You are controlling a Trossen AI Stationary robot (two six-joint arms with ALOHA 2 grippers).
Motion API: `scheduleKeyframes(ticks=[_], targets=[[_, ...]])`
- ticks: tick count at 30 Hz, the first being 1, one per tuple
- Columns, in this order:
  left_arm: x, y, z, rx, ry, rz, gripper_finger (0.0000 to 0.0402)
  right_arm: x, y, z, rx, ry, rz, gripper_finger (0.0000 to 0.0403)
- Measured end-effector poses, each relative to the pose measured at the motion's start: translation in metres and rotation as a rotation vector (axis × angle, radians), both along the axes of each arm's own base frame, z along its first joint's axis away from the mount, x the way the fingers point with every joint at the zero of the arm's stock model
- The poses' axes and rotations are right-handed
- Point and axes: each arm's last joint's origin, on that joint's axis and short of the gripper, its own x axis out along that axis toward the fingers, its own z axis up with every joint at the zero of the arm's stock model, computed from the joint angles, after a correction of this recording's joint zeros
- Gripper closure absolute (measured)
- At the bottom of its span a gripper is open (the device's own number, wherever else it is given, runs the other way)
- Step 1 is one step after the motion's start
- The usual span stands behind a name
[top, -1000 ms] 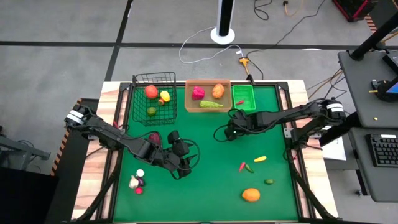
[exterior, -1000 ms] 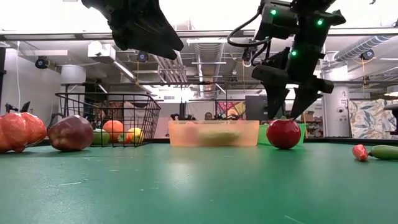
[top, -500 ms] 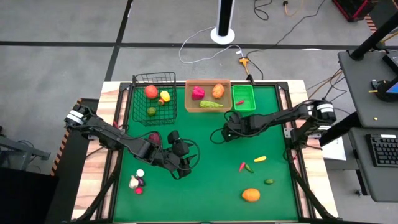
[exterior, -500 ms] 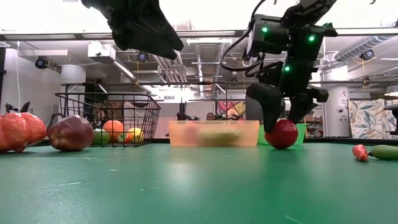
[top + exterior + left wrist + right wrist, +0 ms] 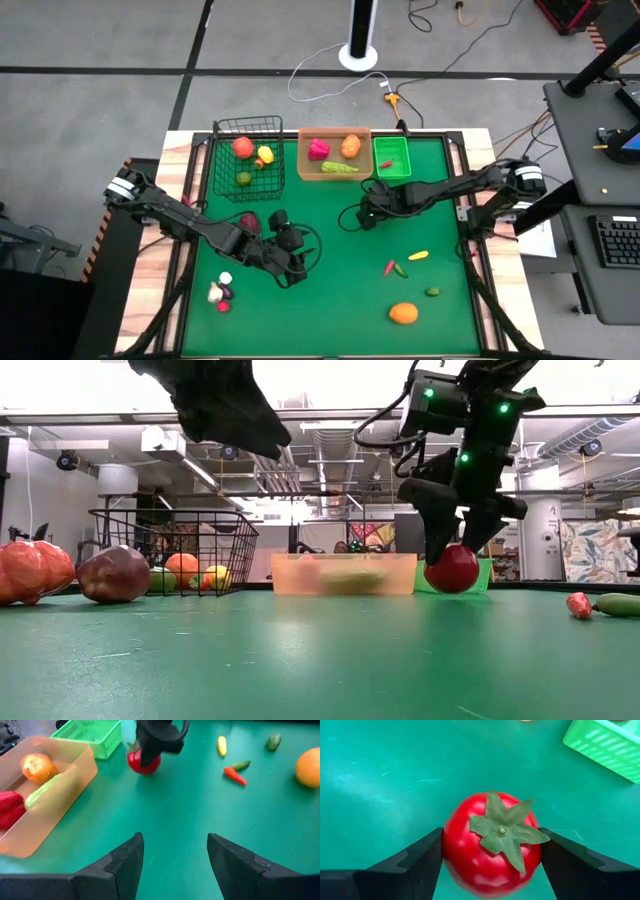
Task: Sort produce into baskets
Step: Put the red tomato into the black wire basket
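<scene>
1. The right tool (image 5: 452,565) has its two fingers (image 5: 415,862) pressed against both sides of a red tomato (image 5: 492,845), so it is gripping the tomato; the green leafy cap faces the wrist camera.
2. In the low view the tomato sits just clear of the green counter (image 5: 340,290), in front of the tan tray (image 5: 333,155) and the green bin (image 5: 392,156).
3. Taking the tan tray as landmark: it holds a pink piece (image 5: 318,149), an orange piece (image 5: 351,146) and a green cucumber (image 5: 339,168).
4. The black wire basket (image 5: 246,158) stands just left of the tray with red, yellow and green pieces in it; the green bin touches the tray's right side.
5. The left tool (image 5: 172,857) hovers over the counter well in front of the tray, its fingers moderately apart with nothing between them.
6. Further from the tray, toward the near right corner, lie an orange (image 5: 403,313), a yellow piece (image 5: 418,256) and small chillies (image 5: 396,268).
7. Near the left front lies a small cluster of white and purple pieces (image 5: 220,292).
</scene>
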Motion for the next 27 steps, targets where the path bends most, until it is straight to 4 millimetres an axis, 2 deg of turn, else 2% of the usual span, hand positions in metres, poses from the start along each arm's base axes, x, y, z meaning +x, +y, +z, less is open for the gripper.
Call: scheduleKeyframes(ticks=[7,14,21,27], targets=[[-0.013,0.006,-0.004,-0.009,0.113,0.065,0.0201,-0.006,0.006,0.021,-0.013,-0.069,0.055,0.0118],[-0.025,0.012,0.01,0.039,0.174,0.131,0.0201,-0.001,0.022,0.048,-0.057,-0.273,0.199,0.0118],[-0.041,0.019,0.036,0.069,0.182,0.127,0.0201,0.023,0.031,0.065,-0.127,-0.522,0.354,0.0117],[-0.067,0.032,0.069,0.113,0.148,0.165,0.0201,0.048,0.022,0.08,-0.209,-0.661,0.454,0.0117]])
